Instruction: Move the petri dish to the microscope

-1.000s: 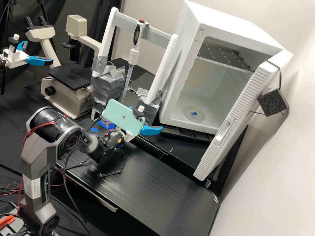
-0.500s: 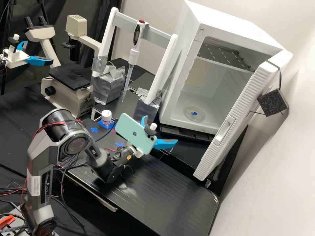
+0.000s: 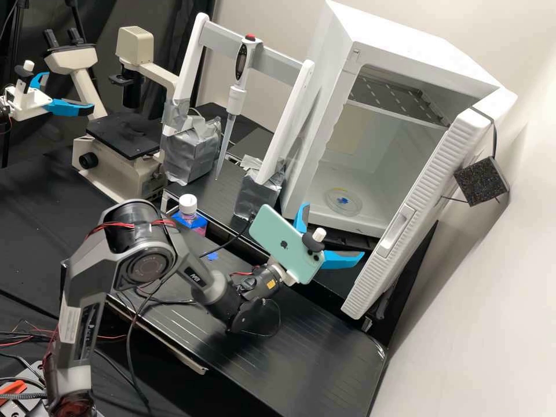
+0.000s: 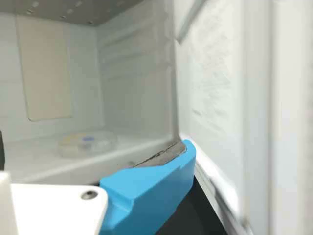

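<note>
The claw (image 3: 332, 231) is in front of the open white incubator (image 3: 399, 32), its two blue fingers spread wide apart with a gap between them. In the high view, one fingertip overlaps the front lip of the cabinet, and the other is near the edge of the swung-out door (image 3: 417, 214); whether either touches, I cannot tell.

The petri dish (image 3: 343, 201) lies flat inside, on the incubator floor, set back from the front lip, with white floor around its rim and the perforated shelf (image 3: 399, 98) well above it. The claw is apart from it.

Well off across the desk (image 3: 278, 347) stands the microscope (image 3: 121, 136), its black stage flat, with a gap up to the dark column overhead. Between microscope and incubator, the pipette (image 3: 234, 98) hangs upright from its stand. The capped bottle (image 3: 188, 207) stands near the arm.
</note>
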